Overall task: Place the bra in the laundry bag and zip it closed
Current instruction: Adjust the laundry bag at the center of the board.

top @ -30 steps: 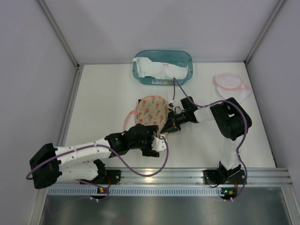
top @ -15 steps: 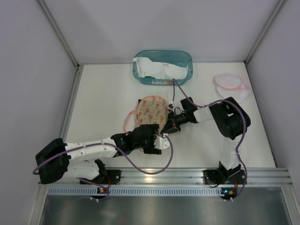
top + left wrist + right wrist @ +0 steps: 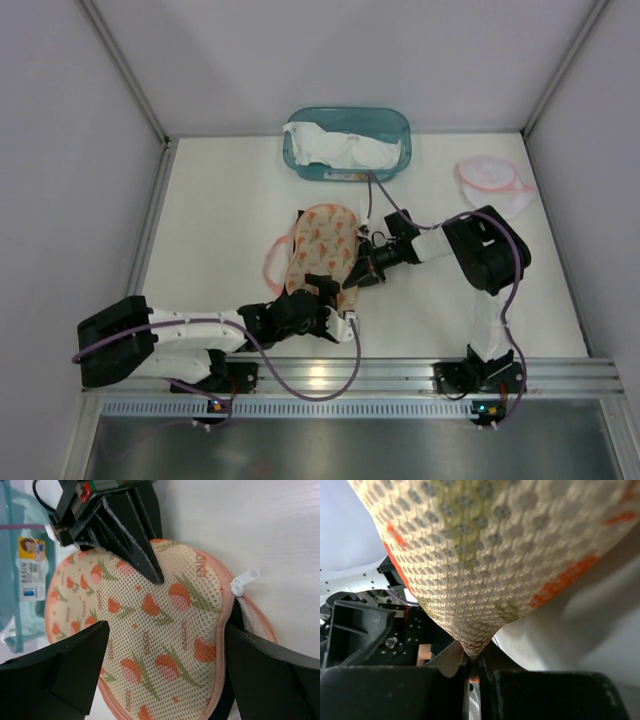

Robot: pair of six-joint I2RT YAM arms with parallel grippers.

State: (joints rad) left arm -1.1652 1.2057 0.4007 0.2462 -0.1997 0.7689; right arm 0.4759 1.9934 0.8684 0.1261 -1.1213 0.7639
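Closing stage: bag (image 3: 322,245) pinched at its edge between right fingers (image 3: 135,545), left fingers (image 3: 75,660) spread wide astride it, zip pull (image 3: 244,581) ungripped, seam seemingly part unzipped.

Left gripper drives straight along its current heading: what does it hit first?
The floral mesh laundry bag, lying right ahead between the fingers of the open left gripper. The right gripper, shut on the bag's far edge, would likely come next; the gap between them is hard to judge.
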